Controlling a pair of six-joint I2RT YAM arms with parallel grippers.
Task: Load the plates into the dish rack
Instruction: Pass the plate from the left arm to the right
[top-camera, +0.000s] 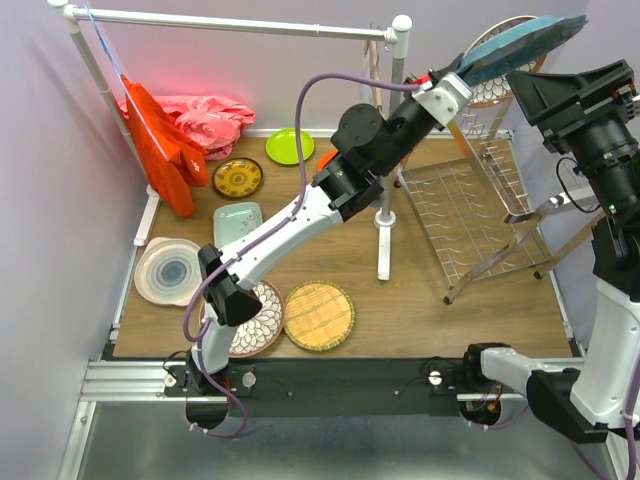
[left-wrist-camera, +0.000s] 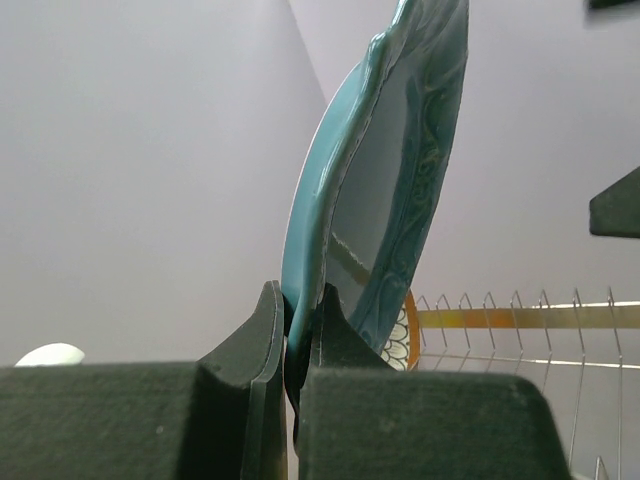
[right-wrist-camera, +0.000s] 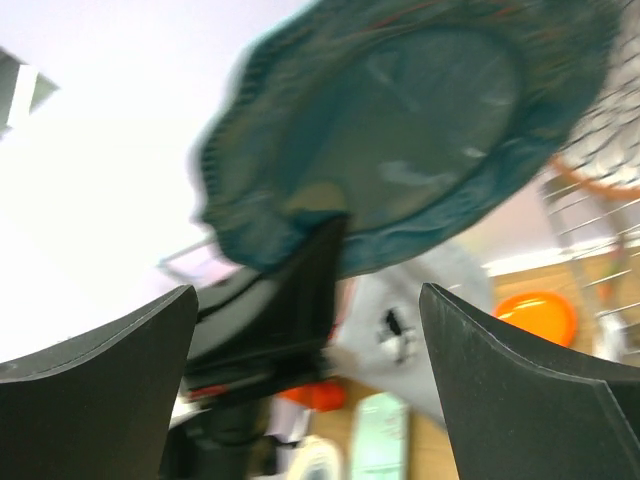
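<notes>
My left gripper (top-camera: 460, 78) is raised over the back right and is shut on the rim of the teal scalloped plate (top-camera: 515, 42), held on edge above the dish rack (top-camera: 470, 215). In the left wrist view both fingers (left-wrist-camera: 268, 325) pinch the teal plate (left-wrist-camera: 385, 170). A brown-rimmed floral plate (top-camera: 497, 93) stands in the rack behind it. My right gripper (top-camera: 528, 92) is open and empty, just right of the teal plate (right-wrist-camera: 420, 120). On the table lie the lime green (top-camera: 289, 146), yellow-brown patterned (top-camera: 238, 178), mint tray (top-camera: 237, 222), white ringed (top-camera: 168, 270), second floral (top-camera: 262, 325) and woven yellow (top-camera: 319, 316) plates.
An orange plate (top-camera: 326, 158) is partly hidden behind the left arm. The white pipe rail (top-camera: 240, 25) spans the back, with one post (top-camera: 384, 230) standing mid-table beside the rack. A red cloth (top-camera: 165, 145) hangs and a pink cloth (top-camera: 205, 118) lies crumpled at the back left.
</notes>
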